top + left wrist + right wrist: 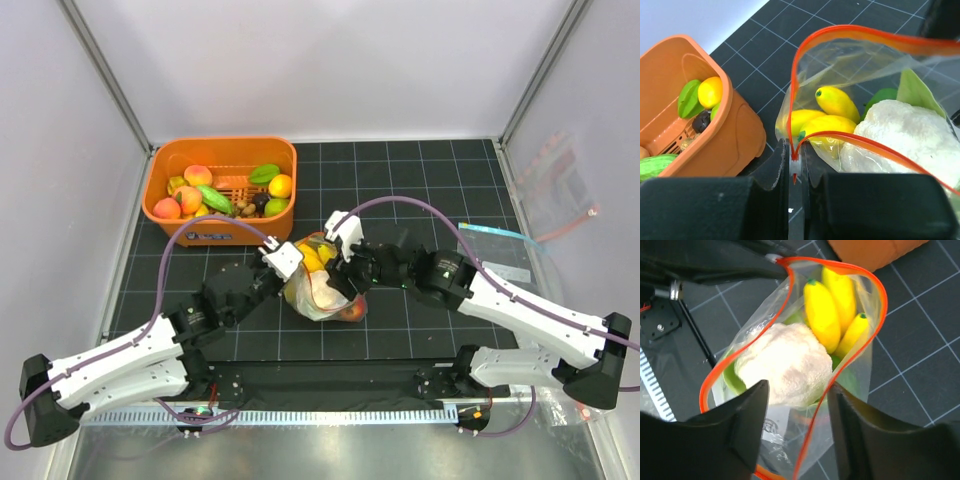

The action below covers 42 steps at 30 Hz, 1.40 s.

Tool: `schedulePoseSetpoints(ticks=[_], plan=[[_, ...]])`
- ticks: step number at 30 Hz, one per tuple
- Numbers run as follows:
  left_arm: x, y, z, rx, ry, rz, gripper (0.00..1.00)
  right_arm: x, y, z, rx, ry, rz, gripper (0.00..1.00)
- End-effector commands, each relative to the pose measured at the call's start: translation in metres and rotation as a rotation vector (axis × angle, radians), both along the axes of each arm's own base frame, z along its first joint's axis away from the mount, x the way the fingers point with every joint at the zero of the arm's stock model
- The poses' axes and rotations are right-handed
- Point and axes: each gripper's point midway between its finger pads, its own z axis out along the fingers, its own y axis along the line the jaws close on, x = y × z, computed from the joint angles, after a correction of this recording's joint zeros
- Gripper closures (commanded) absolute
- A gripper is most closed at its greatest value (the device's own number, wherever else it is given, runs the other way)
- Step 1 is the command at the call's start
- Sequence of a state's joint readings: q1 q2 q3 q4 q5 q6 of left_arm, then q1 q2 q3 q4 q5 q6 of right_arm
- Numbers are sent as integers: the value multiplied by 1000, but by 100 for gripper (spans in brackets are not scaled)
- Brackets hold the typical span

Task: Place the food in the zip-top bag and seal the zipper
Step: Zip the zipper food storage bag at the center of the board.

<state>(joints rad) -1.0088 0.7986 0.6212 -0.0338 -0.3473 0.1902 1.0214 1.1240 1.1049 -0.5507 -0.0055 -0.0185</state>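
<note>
The black gridded tabletop [420, 180] carries an orange basket [215, 236] of toy fruit [190, 198] at the back left. Near the middle stands the zip-top bag [312, 300], its mouth gaping upward. The left end effector [795, 165] is clamped tight on one corner of the mouth, pinching the zipper's end. The right end effector [797, 387] hangs over the mouth with its fingers spread wide, holding nothing; whether they brush the plastic is hard to tell. Inside lie a white cauliflower [785, 362], yellow bananas [822, 310] and a green piece [882, 95]. The red-orange zipper [840, 31] is unsealed.
</note>
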Motion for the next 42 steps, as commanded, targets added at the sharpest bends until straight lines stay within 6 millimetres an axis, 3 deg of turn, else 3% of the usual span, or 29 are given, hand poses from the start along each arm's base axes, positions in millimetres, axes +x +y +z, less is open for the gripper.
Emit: schedulePoseSetpoints(ticks=[1,8,11,18,23,26,36,42], plan=[[1,-1,30,-116,-75,2,94,16,5,25,80,-108,-43,38],[0,1,33,-135,-92,3,94,34,11,50,220,-262,-88,6],[-2,0,35,-143,-89,-7,95,37,19,49,256,-300,-68,3],[-8,-5,35,-147,-85,-53,95,41,35,64,377,-407,-24,2],[-9,-10,33,-134,-76,-76,96,34,58,64,300,-380,112,2],[-9,-9,33,-135,-75,-76,96,38,58,72,296,-398,101,2],[-20,-9,43,-180,-68,-122,97,39,65,56,207,-403,161,5],[-23,-8,43,-178,-68,-125,97,44,73,45,134,-461,230,14]])
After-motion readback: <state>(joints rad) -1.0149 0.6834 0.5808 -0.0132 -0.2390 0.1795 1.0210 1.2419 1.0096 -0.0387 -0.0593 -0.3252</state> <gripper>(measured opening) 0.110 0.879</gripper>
